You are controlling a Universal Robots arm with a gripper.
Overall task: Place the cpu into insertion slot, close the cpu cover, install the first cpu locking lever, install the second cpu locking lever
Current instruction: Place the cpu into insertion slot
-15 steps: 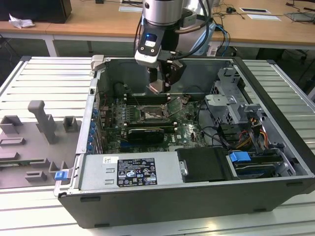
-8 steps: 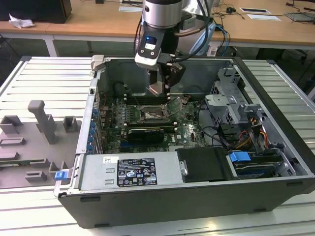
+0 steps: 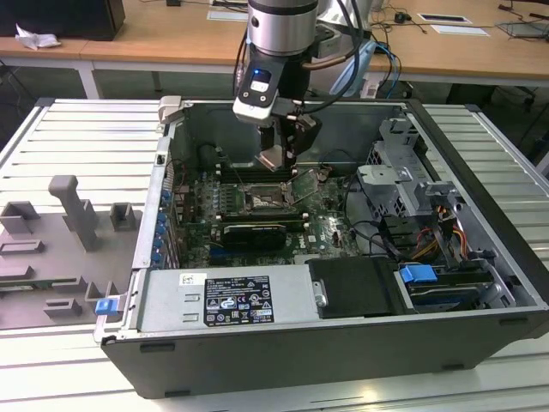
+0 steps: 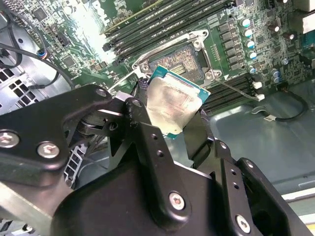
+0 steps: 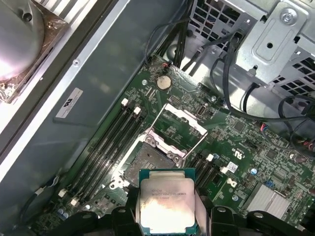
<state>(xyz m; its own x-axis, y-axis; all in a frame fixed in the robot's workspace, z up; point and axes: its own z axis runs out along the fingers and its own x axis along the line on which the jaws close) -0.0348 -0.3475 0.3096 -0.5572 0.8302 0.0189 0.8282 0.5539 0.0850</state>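
Observation:
My black gripper is shut on the cpu, a small square chip with a pale metal face, held by two opposite edges. In the exterior view the gripper hangs inside the open computer case, a little above the motherboard. The insertion slot lies just beyond the chip, and its dark pin grid is bare. The cpu cover stands swung open on the right side of the socket. A thin metal lever lies beside the socket.
Long black memory slots run along both sides of the socket. A metal drive cage with cable bundles stands at the exterior view's right. The power supply fills the case's near side. Grey fixtures sit on the table outside.

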